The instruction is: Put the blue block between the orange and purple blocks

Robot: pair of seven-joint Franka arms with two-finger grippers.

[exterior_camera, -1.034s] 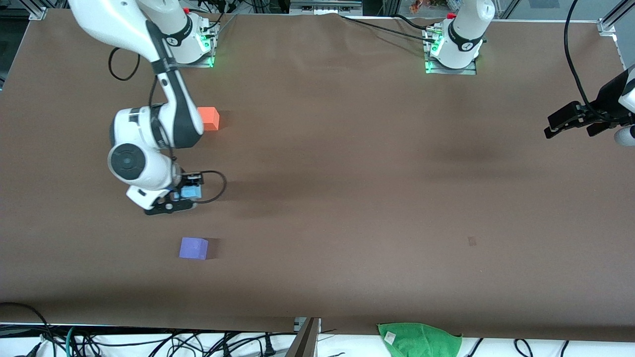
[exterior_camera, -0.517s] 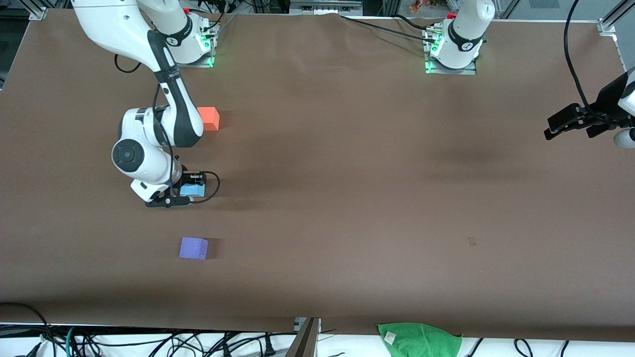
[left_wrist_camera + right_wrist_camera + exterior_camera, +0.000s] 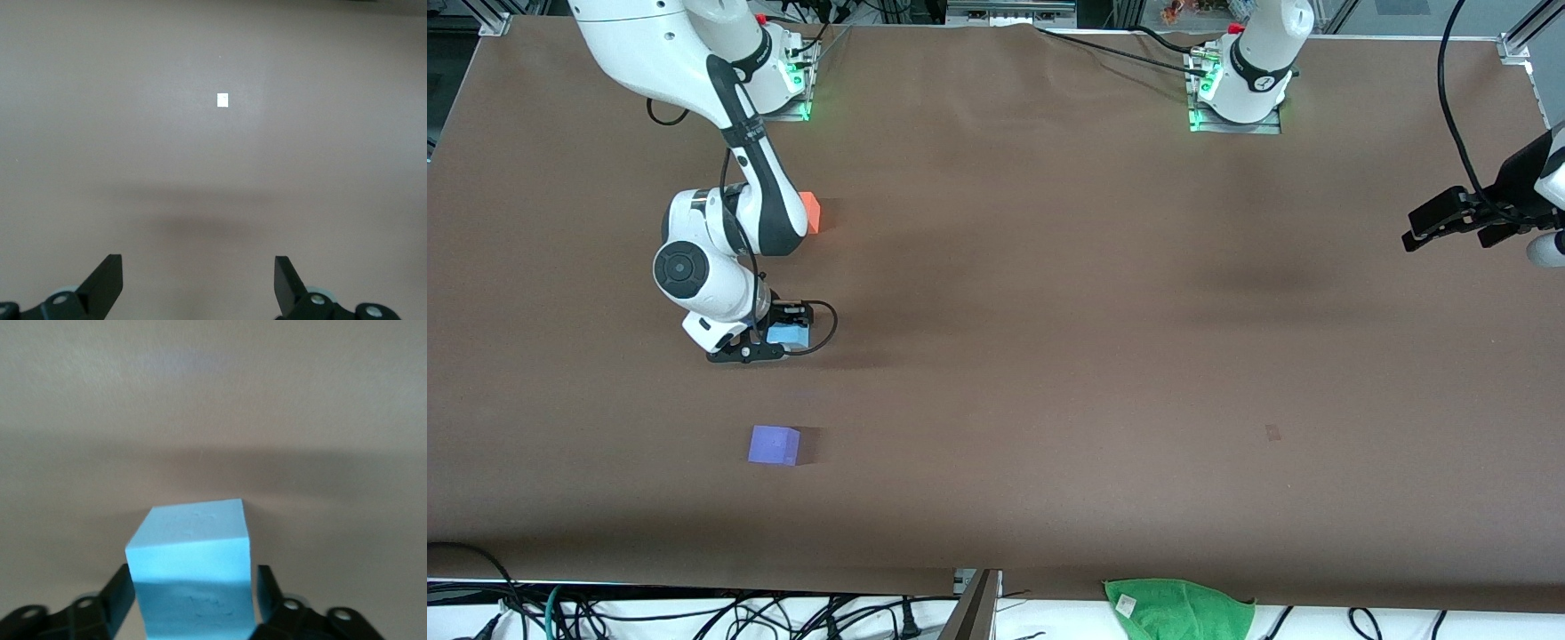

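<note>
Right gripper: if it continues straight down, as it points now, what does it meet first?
Probably the bare brown table; the right gripper is opening around the light-blue matte cube.

Front view: high, facing both arm bases, covers the whole desk (image 3: 1049, 356).
Left wrist view: looks down on bare desk.
Right wrist view: close on blue block (image 3: 190, 577), shared with front view (image 3: 789, 334).
</note>
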